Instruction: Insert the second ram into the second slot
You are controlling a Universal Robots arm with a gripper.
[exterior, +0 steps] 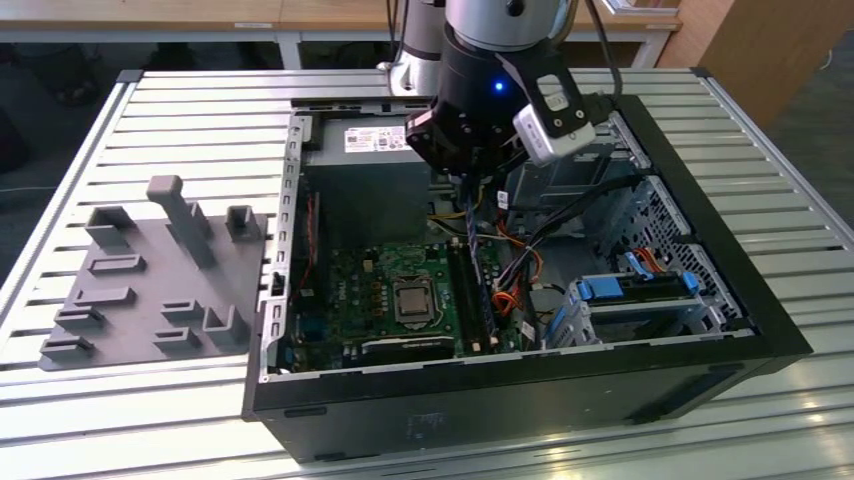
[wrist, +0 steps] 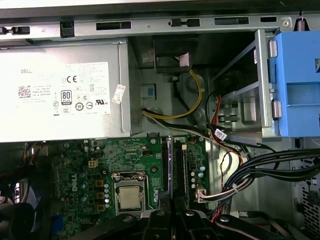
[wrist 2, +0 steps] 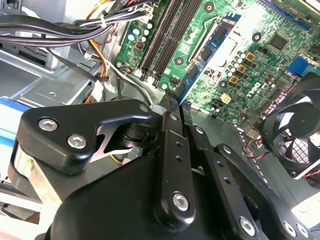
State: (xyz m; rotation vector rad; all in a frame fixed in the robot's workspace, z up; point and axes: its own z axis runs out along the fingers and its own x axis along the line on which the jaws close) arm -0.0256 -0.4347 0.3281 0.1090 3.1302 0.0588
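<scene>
Ribbed silver metal table (exterior: 187,110): satin sheen. Black sheet-metal computer case (exterior: 534,390): matt. Grey plastic fixture block (exterior: 147,290): dull. Thin blue circuit-board ram stick (wrist 2: 218,36): glossy. Black gripper (wrist 2: 170,102): smooth, semi-matt.

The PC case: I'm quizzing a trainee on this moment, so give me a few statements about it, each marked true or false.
1. The gripper is shut on the second ram. True.
2. The PC case is closed by its side panel. False: it lies open, with the motherboard exposed.
3. A grey fixture tray lies outside the case, at the exterior view's left. True.
4. A cooler covers the processor. False: its bare metal top shows in the first wrist view.
</scene>
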